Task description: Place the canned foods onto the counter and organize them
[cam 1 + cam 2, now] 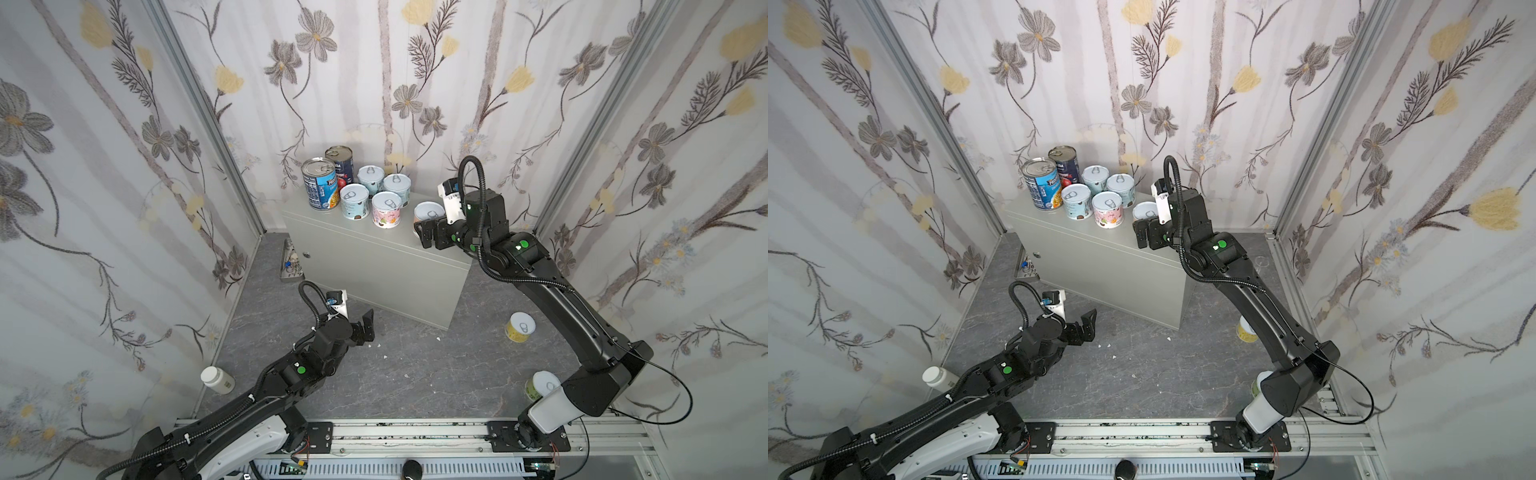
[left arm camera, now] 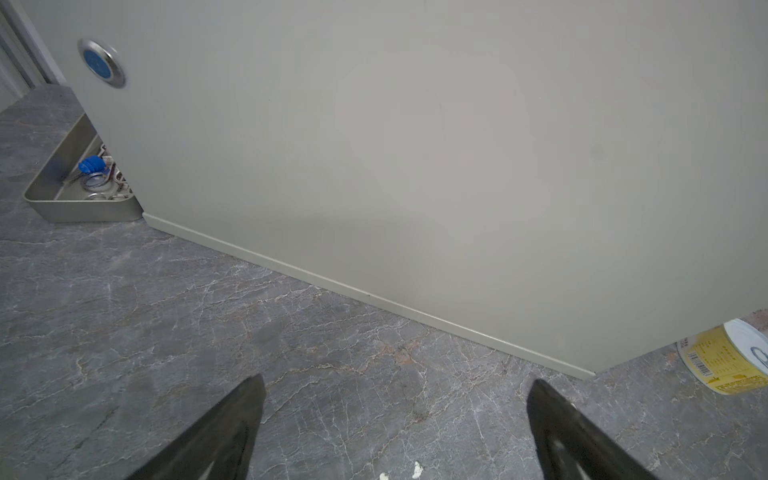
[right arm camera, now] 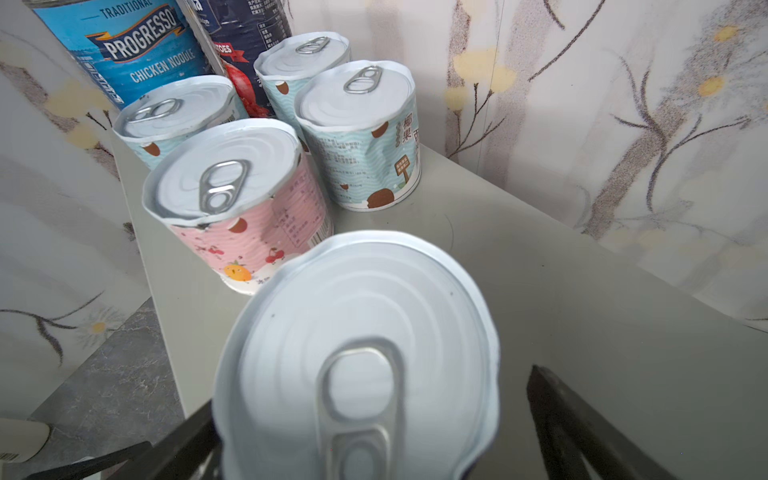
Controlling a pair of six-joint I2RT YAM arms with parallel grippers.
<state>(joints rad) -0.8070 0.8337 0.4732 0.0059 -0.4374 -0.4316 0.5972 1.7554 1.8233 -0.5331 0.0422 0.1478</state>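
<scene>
R gripper [image 3: 372, 388], jaws wide apart, straddles the upright short can [image 3: 357, 316] on the counter [image 1: 374, 232] top nr its right end, just beside the pink can [image 1: 386, 210], so a straight pull-back looks clear; L gripper [image 1: 365, 328], jaws apart & empty, hovers low before the counter's front.

A robot test cell is shown: floral-printed panels [image 1: 415, 62] are framed by aluminium posts [image 1: 195, 93], a marbled floor [image 1: 415, 374] is laid, and a left arm [image 1: 257, 403] and right arm [image 1: 573, 316] are mounted on a near rail [image 1: 415, 434].
</scene>
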